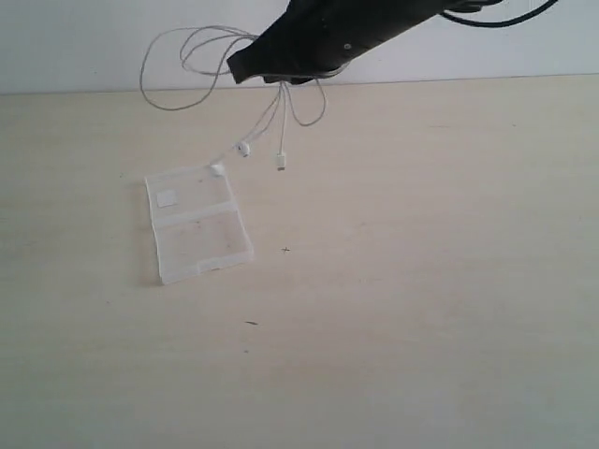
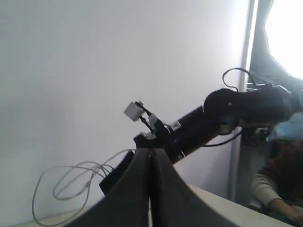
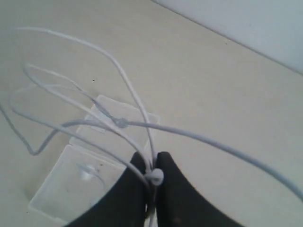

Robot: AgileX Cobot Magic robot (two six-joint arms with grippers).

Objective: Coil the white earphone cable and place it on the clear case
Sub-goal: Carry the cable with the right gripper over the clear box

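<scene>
The right pincer is closed tight on the white earphone cable, pinching several strands together at its fingertips. Loose, uneven loops spill out ahead of the tips, and the plug and two earbuds dangle below them. The left pincer is pressed shut with nothing between its fingers, held high and well apart from the work. The clear case lies flat on the tabletop, below the right pincer and slightly ahead of its tips; the lower earbud is at the case's far right corner, though whether it touches cannot be told.

The step in hand looks like setting the bundle down. The pincer should first centre over the case, then descend slowly so the dangling ends settle on the plastic and the loops fold over them. It should let go only once the bundle rests there. The wire is springy and may slide off an edge, and the light case could skid if dragged.

The case carries a small white square sticker with no legible writing. A pale tag on the right arm is too small to read; no brand shows anywhere.
</scene>
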